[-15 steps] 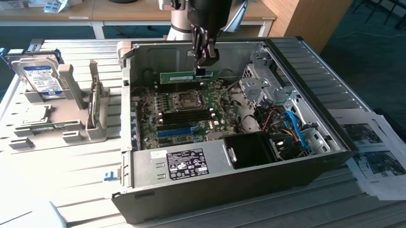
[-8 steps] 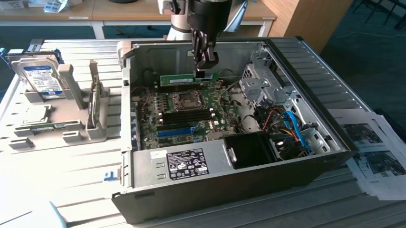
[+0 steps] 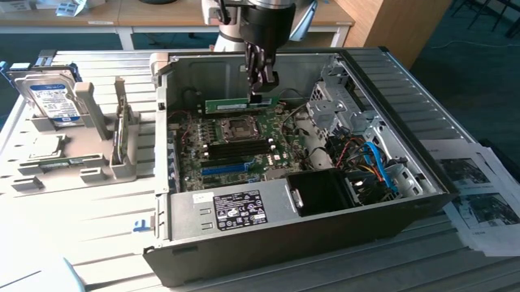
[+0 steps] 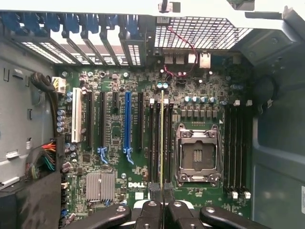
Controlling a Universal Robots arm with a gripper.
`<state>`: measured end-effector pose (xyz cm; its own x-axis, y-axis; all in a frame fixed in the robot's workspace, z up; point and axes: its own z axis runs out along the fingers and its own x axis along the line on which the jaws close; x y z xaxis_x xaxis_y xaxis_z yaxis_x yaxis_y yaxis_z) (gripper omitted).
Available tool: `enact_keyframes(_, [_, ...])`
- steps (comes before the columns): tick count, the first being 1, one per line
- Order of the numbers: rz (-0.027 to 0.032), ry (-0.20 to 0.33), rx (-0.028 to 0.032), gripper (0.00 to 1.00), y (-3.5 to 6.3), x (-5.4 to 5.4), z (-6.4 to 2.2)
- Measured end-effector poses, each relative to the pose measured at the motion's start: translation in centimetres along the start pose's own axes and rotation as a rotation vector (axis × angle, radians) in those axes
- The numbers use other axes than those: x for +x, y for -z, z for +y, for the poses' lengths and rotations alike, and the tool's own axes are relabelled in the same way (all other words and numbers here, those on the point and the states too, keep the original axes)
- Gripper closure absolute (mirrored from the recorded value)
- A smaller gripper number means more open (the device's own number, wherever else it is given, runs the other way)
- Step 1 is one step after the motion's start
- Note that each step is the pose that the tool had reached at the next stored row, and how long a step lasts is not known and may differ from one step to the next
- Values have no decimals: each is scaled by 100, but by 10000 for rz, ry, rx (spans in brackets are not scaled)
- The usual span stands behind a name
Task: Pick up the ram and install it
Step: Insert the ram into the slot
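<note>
Starting at the exterior view's left: the grey tray (image 3: 81, 173) holds the hard drive (image 3: 53, 100) upright, with the small processor chip (image 3: 46, 148) lying flat in front of it, all well apart from the action. Moving across to the open case (image 3: 284, 249), here is the ram (image 3: 235, 105), up in the air above the motherboard (image 3: 191, 152) and not touching it. The claw (image 3: 257, 96) hangs straight over it, jaws pinched nearly together on the stick's upper edge, a firm hold by the look of it. So the ram lies directly below the claw, its long axis running across the case from the exterior view's left to its right. That matches the line of the 4 dark memory slots (image 3: 240, 146) underneath. From the wrist, the ram (image 4: 162, 138) shows edge-on as 1 thin line, parallel with that bank of slots beside the empty processor socket (image 4: 198, 152). Which of the 4 it sits over, I cannot tell. At the exterior view's far right, loose papers (image 3: 479, 194) lie beside the case.
</note>
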<state>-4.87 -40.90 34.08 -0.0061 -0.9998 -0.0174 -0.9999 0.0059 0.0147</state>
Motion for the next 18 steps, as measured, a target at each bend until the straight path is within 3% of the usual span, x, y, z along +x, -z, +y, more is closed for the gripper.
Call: enact_keyframes(18, [-2,0,1,88,-218,4,-3])
